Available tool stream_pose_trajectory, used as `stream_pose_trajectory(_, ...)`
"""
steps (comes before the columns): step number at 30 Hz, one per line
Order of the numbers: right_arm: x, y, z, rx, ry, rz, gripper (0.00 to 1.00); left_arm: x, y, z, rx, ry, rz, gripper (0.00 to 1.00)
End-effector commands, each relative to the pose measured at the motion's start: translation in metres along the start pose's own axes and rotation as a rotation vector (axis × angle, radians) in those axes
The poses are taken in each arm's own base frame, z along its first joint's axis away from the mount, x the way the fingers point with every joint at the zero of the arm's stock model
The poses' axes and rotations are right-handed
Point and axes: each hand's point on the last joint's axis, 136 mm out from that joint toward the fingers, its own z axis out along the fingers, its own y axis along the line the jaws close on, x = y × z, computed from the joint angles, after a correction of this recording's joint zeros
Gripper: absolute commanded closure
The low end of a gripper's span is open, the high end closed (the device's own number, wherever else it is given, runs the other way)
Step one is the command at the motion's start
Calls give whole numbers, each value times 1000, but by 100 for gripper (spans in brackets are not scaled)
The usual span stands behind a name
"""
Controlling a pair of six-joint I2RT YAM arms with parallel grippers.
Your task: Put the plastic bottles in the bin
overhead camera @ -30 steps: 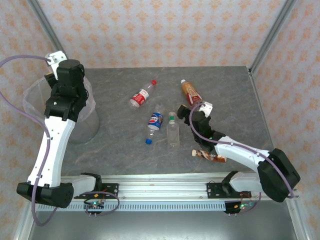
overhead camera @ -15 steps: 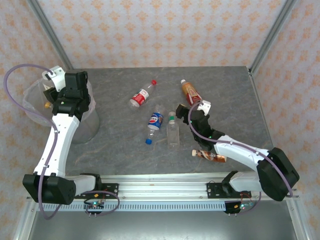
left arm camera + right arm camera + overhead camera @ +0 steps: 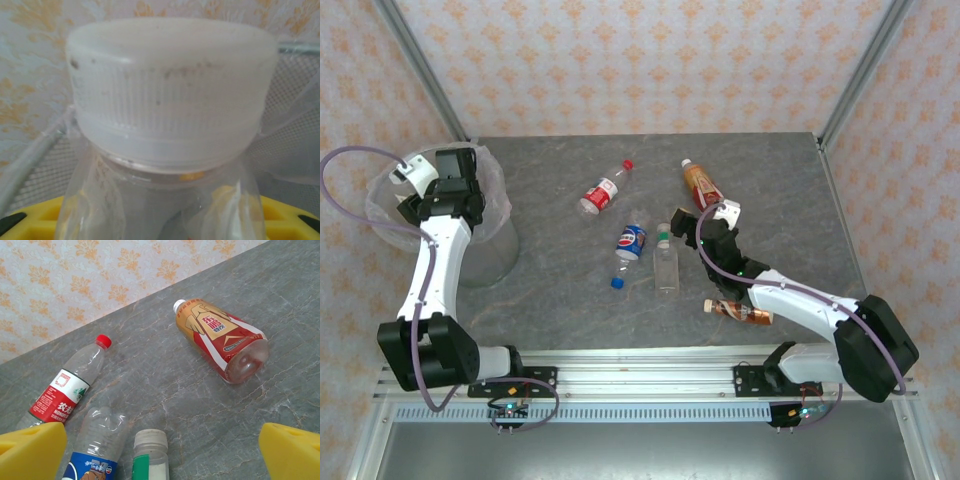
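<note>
Left gripper (image 3: 410,207) hard to read over the bin (image 3: 494,252)
A white-capped bottle (image 3: 170,85) blocks our wrist view; we cannot tell whether it is clamped. Our right gripper (image 3: 162,447) gapes near an orange-labelled bottle (image 3: 220,335).

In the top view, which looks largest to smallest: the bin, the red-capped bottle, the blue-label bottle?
1. The bin, by far the largest.
2. The red-capped bottle and the blue-label bottle look about equally long, so I would not rank one above the other.
</note>
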Motion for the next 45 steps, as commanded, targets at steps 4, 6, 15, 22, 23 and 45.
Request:
stream_pose_trajectory(4, -3, 3, 1, -3, 9, -17, 1, 17, -2, 12, -9, 88, -26, 39)
stream_pose_trajectory(6, -2, 4, 1, -5, 18, -20, 1, 20, 1, 17, -34, 105, -28, 38)
stream_pose_trajectory(15, 1, 6, 3, -7, 33, -27, 1, 34, -4, 26, -59, 156, -11, 35)
stream_pose_trajectory(22, 2, 5, 4, -3, 37, -30, 1, 24, -13, 13, 60, 170, -34, 27)
stream_pose_trajectory(23, 2, 6, 4, -3, 37, -26, 1, 21, -15, 9, 84, 168, -38, 25)
stream_pose_trajectory(45, 0, -46, -32, 175, 120, 53, 1, -34, -54, -107, 653, 48, -135, 0)
